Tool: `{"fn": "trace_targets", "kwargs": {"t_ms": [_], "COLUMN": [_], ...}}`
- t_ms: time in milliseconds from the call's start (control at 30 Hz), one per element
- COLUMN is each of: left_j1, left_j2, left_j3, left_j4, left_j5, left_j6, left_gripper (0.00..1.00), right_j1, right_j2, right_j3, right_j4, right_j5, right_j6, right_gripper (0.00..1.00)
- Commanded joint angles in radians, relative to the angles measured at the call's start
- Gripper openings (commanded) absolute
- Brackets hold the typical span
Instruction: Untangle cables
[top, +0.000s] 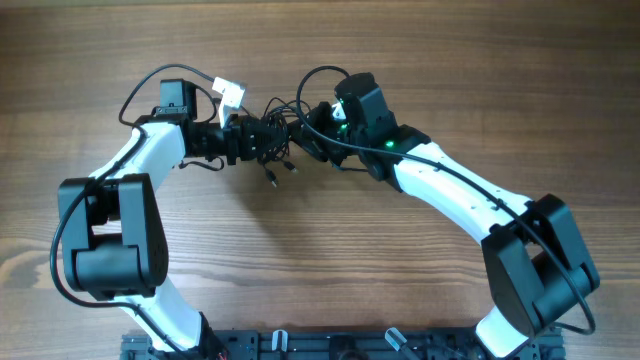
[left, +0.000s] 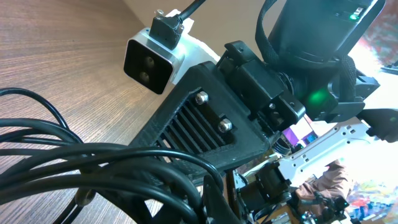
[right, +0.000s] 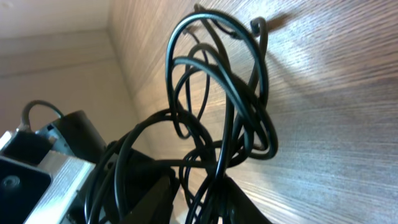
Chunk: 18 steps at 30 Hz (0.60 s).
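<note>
- Black, thin and glossy, the cables (top: 272, 140) form a looped bunch between the two arms, at the far middle of the desk (top: 320, 260). The desk top is pale wood with a fine straight grain.
- Two loose ends with small plug tips (top: 271, 181) trail from the bunch on its near side.
- The left jaws are closed tight on the cables. In the left wrist view the round strands (left: 93, 158) sweep in from the left and draw together toward the bottom.
- The right jaws are at the other side of the bunch. They stand a little apart and are closing; I cannot tell whether they grip a strand.
- In the right wrist view the cables (right: 230, 106) make tall, overlapping oval loops against the wood.
- A white camera box (left: 149, 59) with two round lenses sits on a ribbed black housing (left: 193, 124) with two screw heads.
</note>
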Motion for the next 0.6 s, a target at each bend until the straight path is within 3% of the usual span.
{"fn": "trace_targets", "kwargs": {"t_ms": [0,167,333,400,467,567], "left_j1": [-0.005,-0.005,-0.005,0.003,0.020,0.074], "left_j2": [0.003,0.003,0.003,0.003,0.003,0.003], "left_j3": [0.002,0.002,0.002,0.002,0.002,0.002], "left_j4": [0.003,0.004,0.011,0.011,0.011,0.014], "left_j5": [0.034,0.034,0.034,0.034,0.033,-0.005], "left_j6": [0.026,0.026,0.026,0.022,0.009,-0.012], "left_gripper": [0.07,0.06,0.06,0.08,0.11,0.04], "right_j1": [0.013,0.030,0.026,0.006,-0.031,-0.131], "right_j2": [0.027,0.059,0.060,0.060,0.060,0.058], "right_j3": [0.002,0.002,0.002,0.002,0.002,0.002], "right_j4": [-0.003,0.000,0.037,0.039,0.035,0.050], "right_j5": [0.051,0.053,0.055,0.048,-0.021,-0.237], "right_j6": [0.023,0.053,-0.029,-0.136,-0.196,-0.259], "right_gripper": [0.26,0.26,0.04,0.04,0.04,0.04]}}
